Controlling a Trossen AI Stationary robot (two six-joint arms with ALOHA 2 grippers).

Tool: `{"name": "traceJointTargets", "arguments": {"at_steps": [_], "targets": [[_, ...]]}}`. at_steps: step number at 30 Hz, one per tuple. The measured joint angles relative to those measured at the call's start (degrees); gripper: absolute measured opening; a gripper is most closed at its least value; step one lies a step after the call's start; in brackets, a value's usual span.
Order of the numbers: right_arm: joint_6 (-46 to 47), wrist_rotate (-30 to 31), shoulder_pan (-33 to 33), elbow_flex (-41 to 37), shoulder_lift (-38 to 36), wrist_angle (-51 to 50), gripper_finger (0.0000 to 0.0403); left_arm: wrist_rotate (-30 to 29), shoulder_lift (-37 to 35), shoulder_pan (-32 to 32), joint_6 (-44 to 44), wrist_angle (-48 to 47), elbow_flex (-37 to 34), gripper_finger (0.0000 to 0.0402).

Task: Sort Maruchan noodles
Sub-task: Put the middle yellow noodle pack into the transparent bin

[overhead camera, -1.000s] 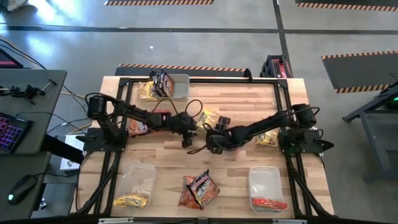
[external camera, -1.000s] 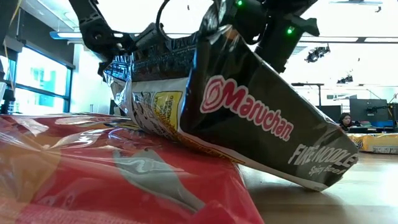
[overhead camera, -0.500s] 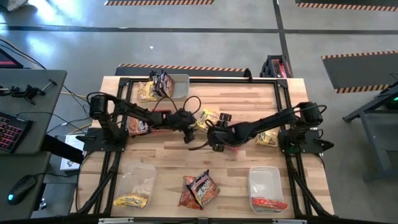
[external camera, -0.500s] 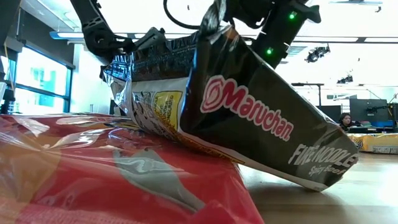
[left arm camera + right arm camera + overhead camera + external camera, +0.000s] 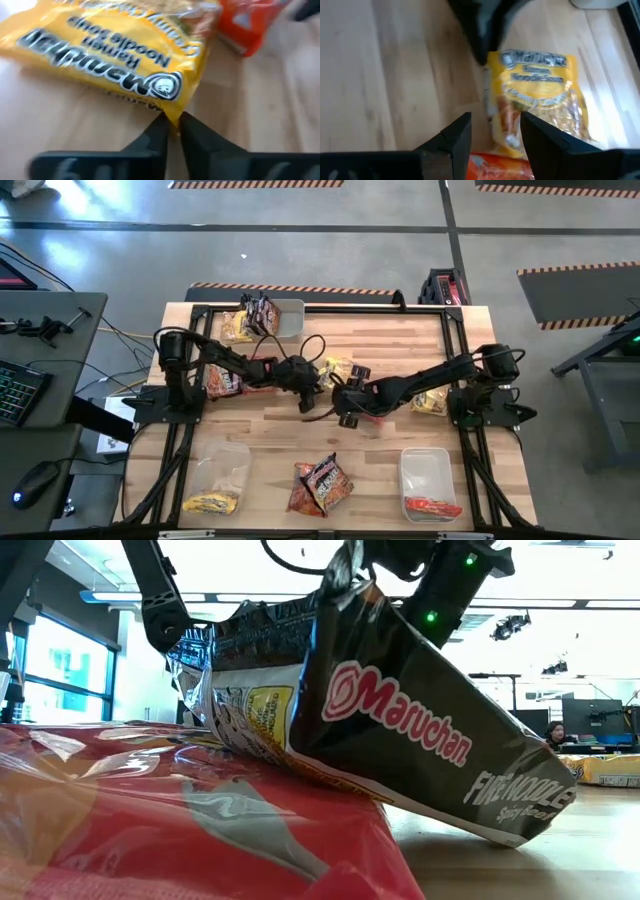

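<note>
A yellow Maruchan packet lies flat mid-table; the left wrist view shows it close up, and the right wrist view shows it ahead. My left gripper is at its near-left corner, shut on it. My right gripper hovers open just right of it, over the edge of a red-orange packet. In the low view, a dark Maruchan packet leans on a red packet right before the camera. My left gripper pinches a corner of the yellow packet between its two fingertips. The fingers come slanting down from the table's left. The rest of the packet lies flat on the table.
A clear bin at the far edge has yellow and dark packets beside it. A near-left bin holds a yellow packet and a near-right bin a red one. More packets lie near the left arm, right arm and near edge.
My left gripper has moved a little to the right, up to the yellow packet. The packets have stayed where they were.
</note>
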Motion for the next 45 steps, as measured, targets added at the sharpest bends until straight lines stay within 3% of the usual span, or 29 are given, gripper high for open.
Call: {"name": "traceJointTargets", "arguments": {"at_steps": [2,7,12,18,21,24,32,45], "targets": [[1.06,-0.06,-0.49,0.0,0.0,-0.19,0.0151,0.97,0.01,0.05,0.06,1.54,-0.06,0.0009],[1.5,-0.85,-1.22,0.0,0.56,-0.56,0.0159,7.05,-0.03,0.34,-1.95,3.94,-0.04,0.0003],[2.68,-0.51,-0.68,-0.02,1.73,-1.46,0.0228,10.54,-0.05,0.39,-6.87,10.53,-0.03,0.0001],[2.51,8.6,1.03,-0.02,3.74,-1.21,0.0327,12.97,-0.05,1.51,-9.43,13.69,0.01,0.0001],[-0.22,14.91,1.8,-0.02,5.42,-0.53,0.0349,13.44,-0.07,1.83,-9.4,14.11,0.01,0.0],[-2.79,16.97,2.0,-0.02,7.33,0.44,0.0353,14.8,-0.09,2.06,-9.45,14.77,0.01,0.0],[-3.9,18.92,0.33,-0.02,9.7,2.24,0.031,16.19,-0.13,2.1,-9.45,15.64,0.01,0.0],[-4.28,17.8,0.28,-0.02,9.49,4.3,0.0145,17.94,-0.87,2.12,-7.96,15.46,0.01,0.0]]}}
